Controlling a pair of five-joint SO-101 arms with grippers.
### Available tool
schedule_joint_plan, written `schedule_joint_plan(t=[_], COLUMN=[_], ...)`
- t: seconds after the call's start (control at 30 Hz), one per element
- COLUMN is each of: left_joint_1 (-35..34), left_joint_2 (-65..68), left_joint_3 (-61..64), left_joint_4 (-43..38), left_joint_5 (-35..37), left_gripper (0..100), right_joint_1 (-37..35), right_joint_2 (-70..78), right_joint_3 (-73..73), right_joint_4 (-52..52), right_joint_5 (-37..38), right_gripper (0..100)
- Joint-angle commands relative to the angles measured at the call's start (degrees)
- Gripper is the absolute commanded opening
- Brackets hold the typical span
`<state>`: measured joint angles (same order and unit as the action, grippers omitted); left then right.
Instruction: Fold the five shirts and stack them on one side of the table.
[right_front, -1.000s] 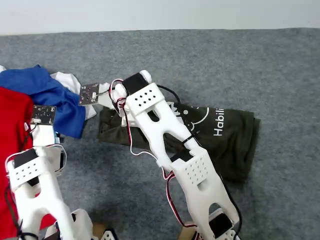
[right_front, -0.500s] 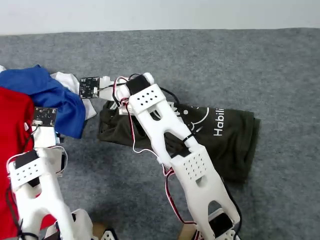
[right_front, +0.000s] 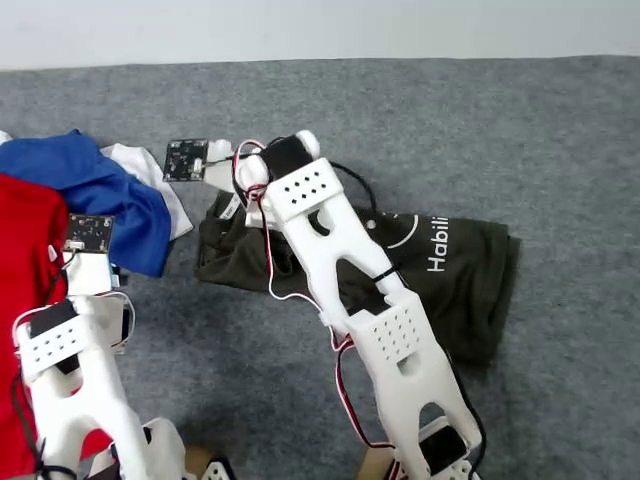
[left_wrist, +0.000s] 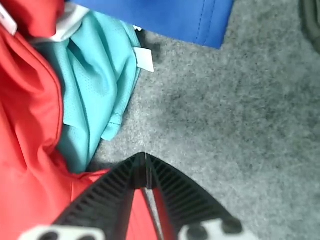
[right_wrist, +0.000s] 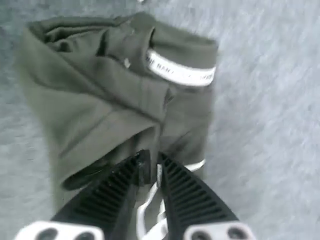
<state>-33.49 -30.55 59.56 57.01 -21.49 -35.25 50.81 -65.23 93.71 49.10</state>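
Grey felt counter (right_front: 520, 120) will likely drag on the limp, dark olive shirt (right_wrist: 100, 95); your right fingers (right_wrist: 146, 167) pinch its folded edge, a sound hold, left fingers (left_wrist: 146, 172) closed.

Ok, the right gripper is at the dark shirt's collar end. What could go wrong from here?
1. The right gripper seems to pinch only a thin bit of the dark shirt, so the cloth may slip out.
2. The shirt lies bunched there, so a fold may come out uneven.
3. The blue shirt lies close by; a pull could drag it along.
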Motion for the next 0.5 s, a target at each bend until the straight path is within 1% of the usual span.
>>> schedule_joint_plan(t=[0.0,0.07,0.13,0.37,0.47], left_joint_1=[0.26,0.26,0.26,0.35,0.35], left_joint_2=[-1.32,-1.32,-1.32,-1.32,-1.32], left_joint_3=[-0.57,-0.4,-0.4,-0.22,0.31], left_joint_4=[-1.23,-1.23,-1.23,-1.32,-1.41], left_joint_5=[-0.35,-0.35,-0.35,-0.18,-0.18], left_gripper=[0,0,0,0,0], right_joint_1=[-0.22,-0.31,-0.66,-4.26,-5.32], right_joint_2=[-4.97,-4.97,-4.79,-0.31,2.24], right_joint_3=[-4.4,-4.48,-4.13,-3.16,-3.25], right_joint_4=[6.2,7.78,8.04,7.96,7.87], right_joint_5=[-7.47,-13.1,-16.88,-25.93,-27.6], right_gripper=[13.5,17.7,17.7,17.9,17.9])
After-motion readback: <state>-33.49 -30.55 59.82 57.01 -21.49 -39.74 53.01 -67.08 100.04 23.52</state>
